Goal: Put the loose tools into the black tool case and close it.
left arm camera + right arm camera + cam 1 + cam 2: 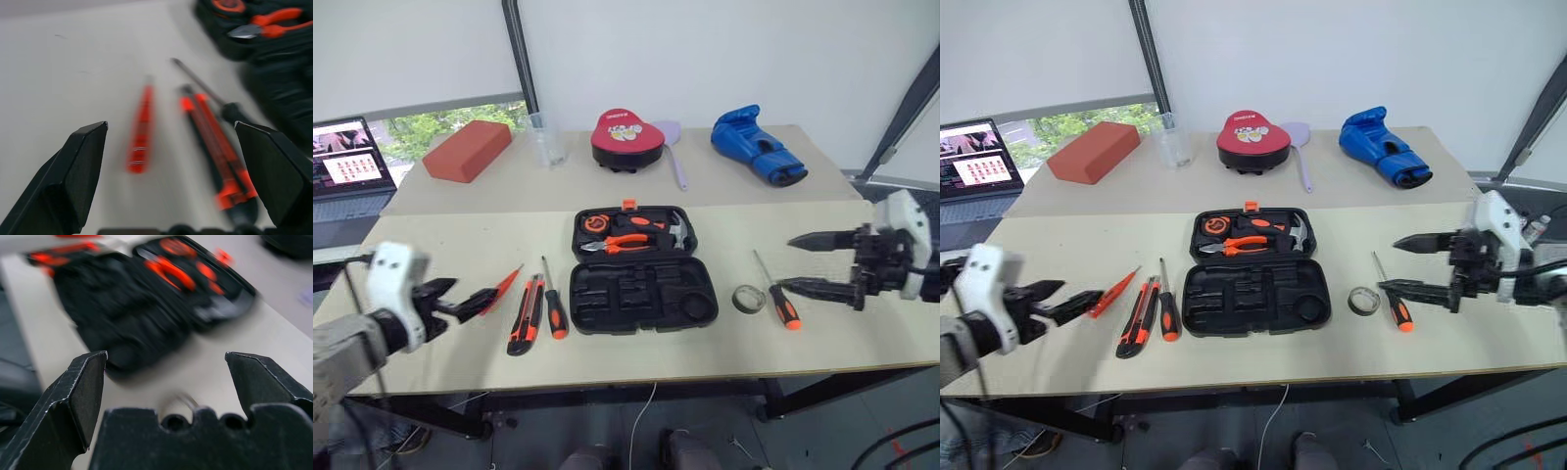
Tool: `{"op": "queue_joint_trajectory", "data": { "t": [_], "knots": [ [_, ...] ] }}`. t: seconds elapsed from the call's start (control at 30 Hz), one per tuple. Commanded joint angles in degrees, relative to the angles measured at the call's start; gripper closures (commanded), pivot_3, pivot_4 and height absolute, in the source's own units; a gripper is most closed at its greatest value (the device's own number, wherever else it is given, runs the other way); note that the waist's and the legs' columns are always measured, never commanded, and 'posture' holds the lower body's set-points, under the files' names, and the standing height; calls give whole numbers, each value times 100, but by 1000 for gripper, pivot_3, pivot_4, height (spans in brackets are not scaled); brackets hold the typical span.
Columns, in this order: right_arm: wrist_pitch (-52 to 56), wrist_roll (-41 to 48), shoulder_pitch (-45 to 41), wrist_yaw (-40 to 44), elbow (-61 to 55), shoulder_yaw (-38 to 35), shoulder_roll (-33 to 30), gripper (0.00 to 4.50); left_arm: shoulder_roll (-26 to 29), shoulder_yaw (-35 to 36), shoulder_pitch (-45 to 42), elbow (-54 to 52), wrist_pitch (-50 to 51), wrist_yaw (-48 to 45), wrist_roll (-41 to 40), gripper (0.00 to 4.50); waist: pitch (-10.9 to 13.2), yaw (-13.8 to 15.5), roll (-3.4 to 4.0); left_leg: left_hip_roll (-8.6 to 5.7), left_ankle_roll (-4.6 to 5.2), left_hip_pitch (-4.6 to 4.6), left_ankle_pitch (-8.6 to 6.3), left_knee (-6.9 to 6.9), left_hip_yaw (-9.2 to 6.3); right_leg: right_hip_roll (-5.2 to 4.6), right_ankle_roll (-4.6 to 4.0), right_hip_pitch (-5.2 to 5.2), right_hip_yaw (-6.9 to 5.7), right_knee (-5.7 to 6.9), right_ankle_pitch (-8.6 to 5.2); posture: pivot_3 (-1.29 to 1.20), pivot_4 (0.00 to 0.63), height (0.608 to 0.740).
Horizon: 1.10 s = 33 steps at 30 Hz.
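Tool case (642,271): open at desk (862,333) centre, slots mostly bare. Tester (502,289), knife (525,315), screwdriver (553,307) toward left edge; tape roll (749,299), second screwdriver (780,297) toward right. We hold nothing: left gripper (478,303), right gripper (808,264) wide open. All packing remains

A pale wooden table (822,338) is spanning the frame, with a second table (724,186) butting against it behind. White blinds (705,59) are covering the wall at top, and daylight and greenery are showing through a window (431,127) at upper left.
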Motion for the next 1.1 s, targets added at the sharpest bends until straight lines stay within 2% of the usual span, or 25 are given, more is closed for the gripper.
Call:
{"op": "queue_joint_trajectory", "data": {
  "t": [0.03,0.2,0.37,0.47,0.53,0.87,1.1],
  "knots": [
    [212,268,-262,-326,-909,282,225,4,-466,-417,-782,-220,1164,827,-162,38,2,-2,-11,-1,0,-1,0,4,0,0,0,-1,-1,0,0,0,150,740],
    [358,340,-511,-588,-1431,773,583,4,-619,-1080,-1039,85,1245,1661,-236,38,3,-8,-14,-3,-8,5,4,3,1,1,-3,-5,1,8,0,0,150,740],
    [315,306,-571,-710,-1551,933,754,4,-794,-1333,-1266,369,1245,2025,-111,38,4,46,-15,-9,-14,4,8,4,0,-2,-5,-5,3,11,-1,0,150,740],
    [387,377,-625,-804,-1544,925,799,0,-992,-1458,-1526,446,1245,2122,-203,713,4,80,-16,-17,-14,4,8,12,0,-7,-4,-4,3,17,-1,0,150,740],
    [413,415,-606,-819,-1565,895,793,0,-1076,-1503,-1622,519,1245,2265,-273,1463,4,77,-16,-16,-14,4,8,13,0,-7,-5,-4,3,18,-1,0,150,740],
    [430,487,-540,-1025,-1743,948,861,0,-1337,-1760,-1589,976,1245,3210,-786,1463,5,60,-17,-16,-22,6,12,14,0,-7,-5,-8,8,39,-2,0,150,740],
    [477,561,-549,-1042,-1840,964,847,0,-1685,-2051,-1678,1360,1245,3351,-723,1463,5,89,-18,-18,-23,7,13,23,0,-9,-5,-7,10,48,-2,0,150,740]
  ]
}}
